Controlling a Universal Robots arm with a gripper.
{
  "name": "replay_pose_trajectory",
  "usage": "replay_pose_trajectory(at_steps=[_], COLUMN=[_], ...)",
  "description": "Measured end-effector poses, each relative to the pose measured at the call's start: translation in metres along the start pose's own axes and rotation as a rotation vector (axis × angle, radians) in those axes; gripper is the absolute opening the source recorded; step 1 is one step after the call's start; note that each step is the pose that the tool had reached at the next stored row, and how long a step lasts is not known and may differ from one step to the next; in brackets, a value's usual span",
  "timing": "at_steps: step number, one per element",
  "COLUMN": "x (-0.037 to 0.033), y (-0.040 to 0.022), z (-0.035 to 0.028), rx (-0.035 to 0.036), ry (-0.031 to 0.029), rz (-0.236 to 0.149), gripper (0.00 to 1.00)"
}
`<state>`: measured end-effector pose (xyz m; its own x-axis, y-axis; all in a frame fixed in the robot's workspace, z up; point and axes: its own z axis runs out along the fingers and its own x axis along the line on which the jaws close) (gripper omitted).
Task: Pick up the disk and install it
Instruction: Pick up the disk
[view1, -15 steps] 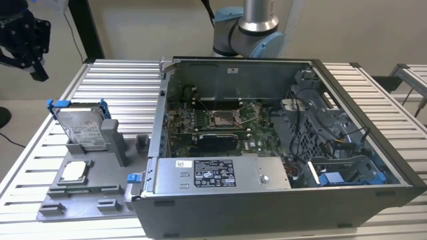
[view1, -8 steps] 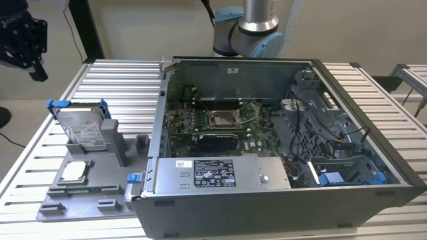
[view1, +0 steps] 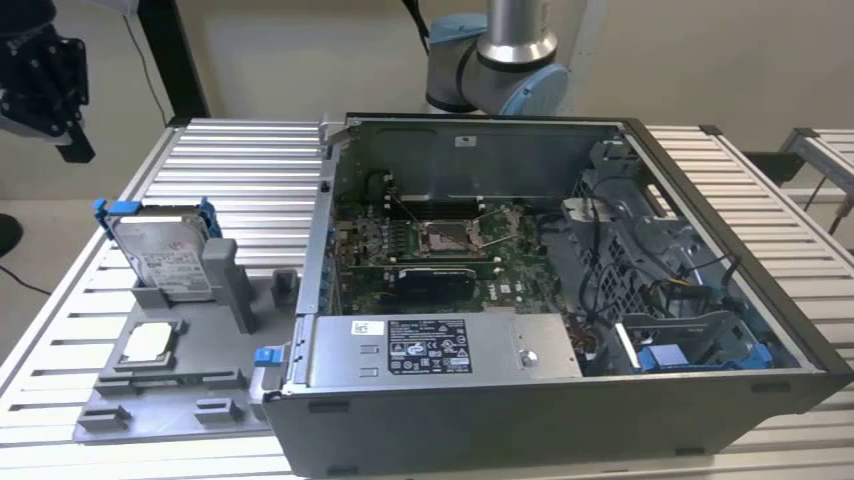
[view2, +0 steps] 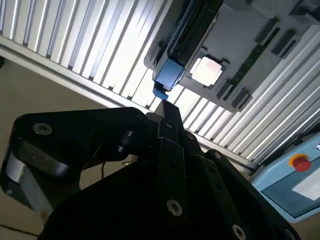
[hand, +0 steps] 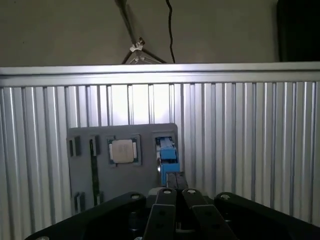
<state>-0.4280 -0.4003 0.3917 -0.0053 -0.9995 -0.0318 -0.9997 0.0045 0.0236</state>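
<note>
The disk (view1: 163, 255) stood upright in its holder (view1: 174, 385), seemingly for easy grasping, while the gripper (hand: 175, 177) hung above, fingers (hand: 170, 183) together.

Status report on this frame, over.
Black gripper shut, empty. Silver-grey metal hard drive in blue carrier frame stands upright in grey holder, untouched. Nothing between them.

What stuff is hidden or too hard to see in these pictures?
- Disk, exterior view: its lower part sits down inside the grey holder, and the print on its label is too small to read.
- Disk, first wrist view: it stands edge-on, so its label face is out of sight.
- Gripper, exterior view: cut off by the top and left edges.
- Computer case, exterior view: its near wall and the cables hide the floor inside.
</note>
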Motion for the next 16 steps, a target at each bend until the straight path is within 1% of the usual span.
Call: replay_pose_trajectory(at_steps=[5,10,14,16], x=[0.0,0.0011,0.0069,0.009], y=[0.0,-0.001,-0.0027,-0.0052], z=[0.0001,0.0002,0.0004,0.0004], rx=[-0.0024,-0.0034,-0.0039,-0.004], ry=[0.002,0.0029,0.003,0.003], rz=[-0.087,-0.118,-0.119,-0.121], gripper=[0.0,0.0,0.0,0.0])
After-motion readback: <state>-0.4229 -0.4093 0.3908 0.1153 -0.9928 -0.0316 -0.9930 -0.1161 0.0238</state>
